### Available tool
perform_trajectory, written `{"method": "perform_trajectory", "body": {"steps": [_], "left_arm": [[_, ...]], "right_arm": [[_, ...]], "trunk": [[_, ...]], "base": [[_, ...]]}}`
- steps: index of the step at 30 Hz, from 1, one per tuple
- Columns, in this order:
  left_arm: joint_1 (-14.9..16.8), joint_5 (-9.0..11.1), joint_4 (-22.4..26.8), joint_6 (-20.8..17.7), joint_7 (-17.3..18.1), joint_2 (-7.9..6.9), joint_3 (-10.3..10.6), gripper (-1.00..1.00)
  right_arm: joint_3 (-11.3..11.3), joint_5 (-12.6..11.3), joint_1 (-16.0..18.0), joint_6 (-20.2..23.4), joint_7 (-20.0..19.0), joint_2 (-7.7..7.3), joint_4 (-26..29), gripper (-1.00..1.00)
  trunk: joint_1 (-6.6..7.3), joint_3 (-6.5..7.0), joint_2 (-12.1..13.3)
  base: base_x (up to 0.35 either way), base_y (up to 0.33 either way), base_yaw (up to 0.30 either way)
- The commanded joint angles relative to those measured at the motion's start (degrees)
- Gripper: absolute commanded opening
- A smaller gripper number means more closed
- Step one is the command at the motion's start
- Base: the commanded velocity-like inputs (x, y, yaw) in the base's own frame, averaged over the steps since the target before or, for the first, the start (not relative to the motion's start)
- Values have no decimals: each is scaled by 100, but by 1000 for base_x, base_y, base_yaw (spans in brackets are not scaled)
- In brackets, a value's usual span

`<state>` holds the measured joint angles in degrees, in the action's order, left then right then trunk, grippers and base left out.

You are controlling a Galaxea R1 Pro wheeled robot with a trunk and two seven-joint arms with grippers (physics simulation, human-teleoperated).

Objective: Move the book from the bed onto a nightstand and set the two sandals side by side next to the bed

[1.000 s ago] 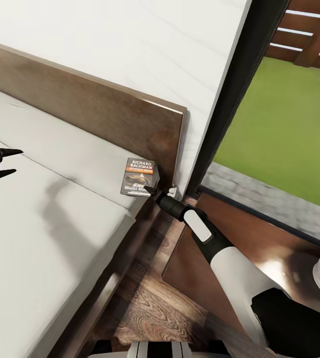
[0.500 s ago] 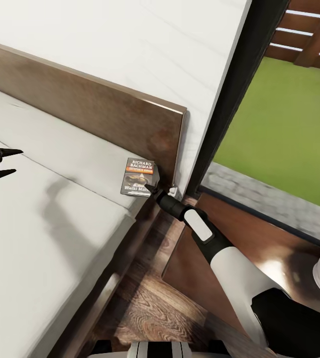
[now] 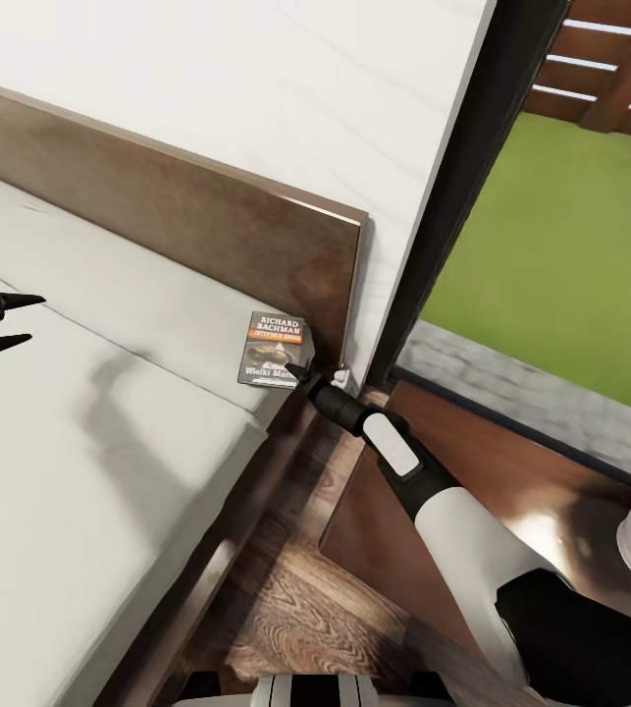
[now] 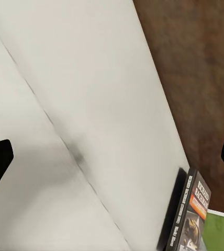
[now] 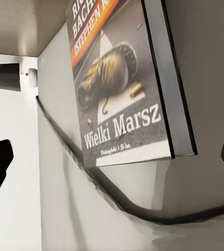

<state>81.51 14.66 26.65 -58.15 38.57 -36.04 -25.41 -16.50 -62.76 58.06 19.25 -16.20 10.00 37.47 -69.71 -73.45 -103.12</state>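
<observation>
Right gripper (image 3: 298, 372) spread wide at book (image 3: 275, 349) edge (left gripper (image 3: 6, 319) also wide, idle): thin paperback, risk of sliding off bed (image 3: 99, 432).

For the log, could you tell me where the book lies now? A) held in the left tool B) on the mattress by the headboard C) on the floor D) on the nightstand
B: the book lies flat on the mattress corner beside the headboard.

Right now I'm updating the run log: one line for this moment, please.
phase: reaching for book | right gripper: open, at book edge | left gripper: open, over bed | book: on mattress by headboard
</observation>
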Motion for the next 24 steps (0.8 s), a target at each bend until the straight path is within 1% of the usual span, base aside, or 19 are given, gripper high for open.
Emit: {"method": "perform_trajectory", "body": {"steps": [1, 24], "left_arm": [[5, -42, -2, -21, 37, 1, -27, 100], [5, -42, -2, -21, 37, 1, -26, 100]], "right_arm": [[-3, -34, 3, 17, -6, 0, -3, 100], [-3, -35, 3, 17, 3, 0, -3, 100]], "trunk": [[0, -3, -1], [0, -3, -1]], "base": [[0, 0, 0], [0, 0, 0]]}}
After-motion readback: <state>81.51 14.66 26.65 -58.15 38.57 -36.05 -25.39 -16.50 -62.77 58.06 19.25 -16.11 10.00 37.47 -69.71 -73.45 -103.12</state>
